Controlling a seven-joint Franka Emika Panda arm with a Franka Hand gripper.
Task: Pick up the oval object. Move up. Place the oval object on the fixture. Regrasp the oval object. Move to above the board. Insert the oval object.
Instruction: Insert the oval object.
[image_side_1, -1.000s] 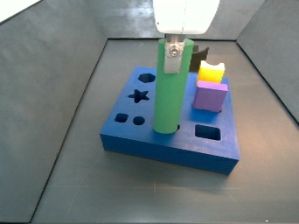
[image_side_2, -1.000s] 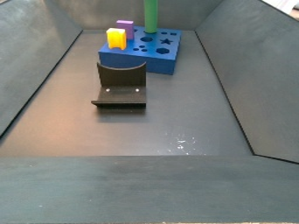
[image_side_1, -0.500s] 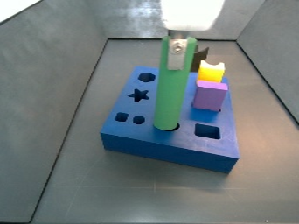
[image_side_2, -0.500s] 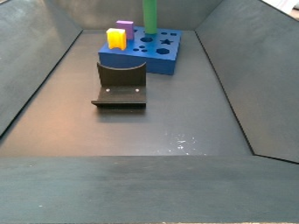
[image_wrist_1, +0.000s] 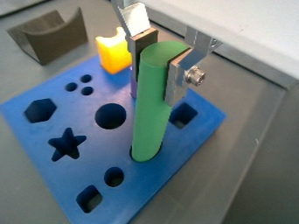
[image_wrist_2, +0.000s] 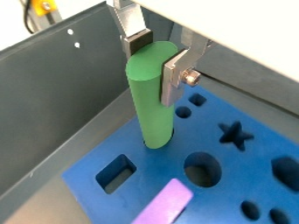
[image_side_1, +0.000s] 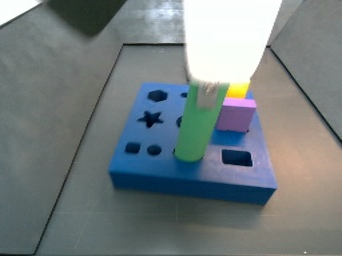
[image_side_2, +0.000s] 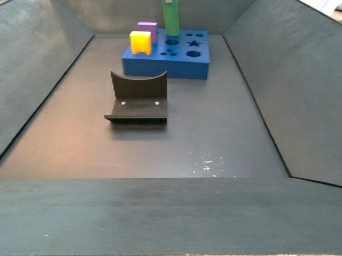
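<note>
The gripper (image_wrist_1: 163, 61) stands over the board (image_wrist_1: 70, 188), its two silver fingers (image_wrist_1: 142, 44) clamped on the top of the green peg (image_wrist_1: 152, 105), one plate on each side; in both wrist views the dark pads press flat against the peg's upper end (image_wrist_2: 149, 74). The peg hangs upright from the gripper (image_wrist_2: 156, 57), and its lower end meets the blue top of the board (image_wrist_2: 251, 166) at one of the cut-outs; whether it is already inside the hole or only resting on the rim cannot be told. In a side view the peg (image_side_1: 199, 125) rises from the middle of the board (image_side_1: 187, 180), between the small round holes on the left and the square hole (image_side_1: 237, 157) on the right. Other cut-outs show around it: a star (image_wrist_1: 66, 144), a hexagon (image_wrist_1: 41, 109) and a large circle (image_wrist_1: 110, 115). At the board's far right corner a purple cube (image_side_1: 238, 115) sits with a yellow block (image_side_1: 241, 92) just behind it. In a side view the fixture (image_side_2: 138, 97) stands on the grey floor, nearer the camera than the board (image_side_2: 171, 62), apart from it, with the peg (image_side_2: 171, 20) upright beyond.
</note>
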